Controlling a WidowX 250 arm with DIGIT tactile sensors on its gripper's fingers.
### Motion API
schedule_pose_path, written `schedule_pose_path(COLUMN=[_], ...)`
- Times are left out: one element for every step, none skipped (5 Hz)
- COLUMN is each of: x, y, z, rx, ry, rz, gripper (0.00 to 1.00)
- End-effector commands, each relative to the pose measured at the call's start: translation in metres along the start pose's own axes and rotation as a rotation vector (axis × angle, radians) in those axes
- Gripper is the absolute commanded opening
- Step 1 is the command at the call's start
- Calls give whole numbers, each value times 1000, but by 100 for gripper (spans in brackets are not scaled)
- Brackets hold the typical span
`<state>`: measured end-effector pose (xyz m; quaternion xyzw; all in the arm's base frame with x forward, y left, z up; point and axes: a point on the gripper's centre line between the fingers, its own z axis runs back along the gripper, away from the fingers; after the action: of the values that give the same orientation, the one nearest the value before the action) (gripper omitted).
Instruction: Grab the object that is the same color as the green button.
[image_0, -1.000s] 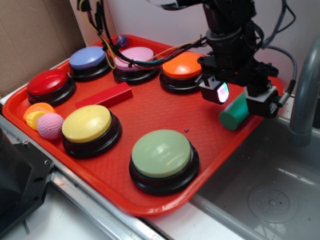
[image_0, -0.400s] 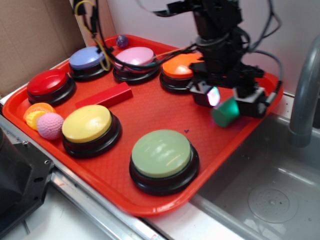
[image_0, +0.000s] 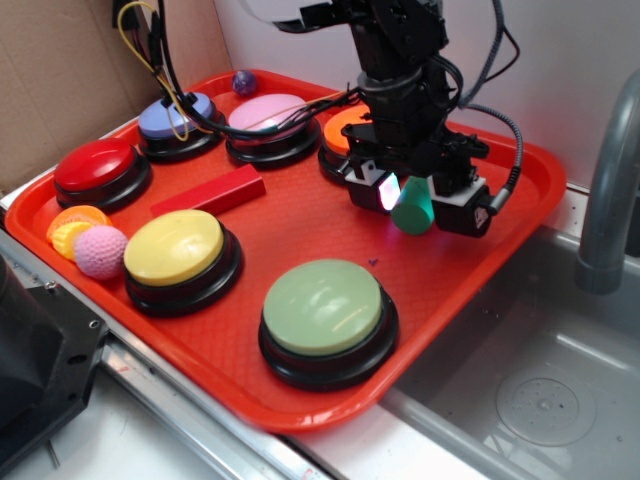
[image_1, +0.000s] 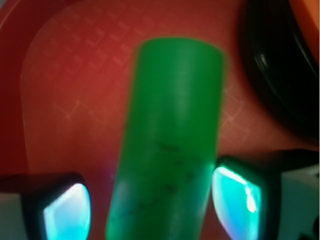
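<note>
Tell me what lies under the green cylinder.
Under the green cylinder only bare red tray shows, with a black button base beside it. The spot directly beneath is covered.

A tray (image_0: 500, 255) carries six dome buttons: four along the back, two in front. A bar (image_0: 208, 192) lies between the rows. The tool (image_0: 412, 205) stands over the tray's right part, a cylinder (image_0: 412, 212) between its fingers, behind the front-right button (image_0: 324, 308).

The green cylinder block (image_0: 412, 209) is matte, sits tilted at centre right of the exterior frame, and fills the wrist frame's middle. The pale sage-green dome button (image_0: 323, 305) sits lower centre on its black base.
</note>
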<state>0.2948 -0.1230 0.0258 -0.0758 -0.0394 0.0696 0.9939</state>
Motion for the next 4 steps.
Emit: schedule_pose_path(x=[7, 4, 0, -5], y=[-10, -6, 5, 21], z=[12, 22, 50, 82], rx=[9, 26, 6, -13], ry=[-40, -41, -41, -2], rz=[5, 32, -15, -100], gripper=[0, 0, 0, 0])
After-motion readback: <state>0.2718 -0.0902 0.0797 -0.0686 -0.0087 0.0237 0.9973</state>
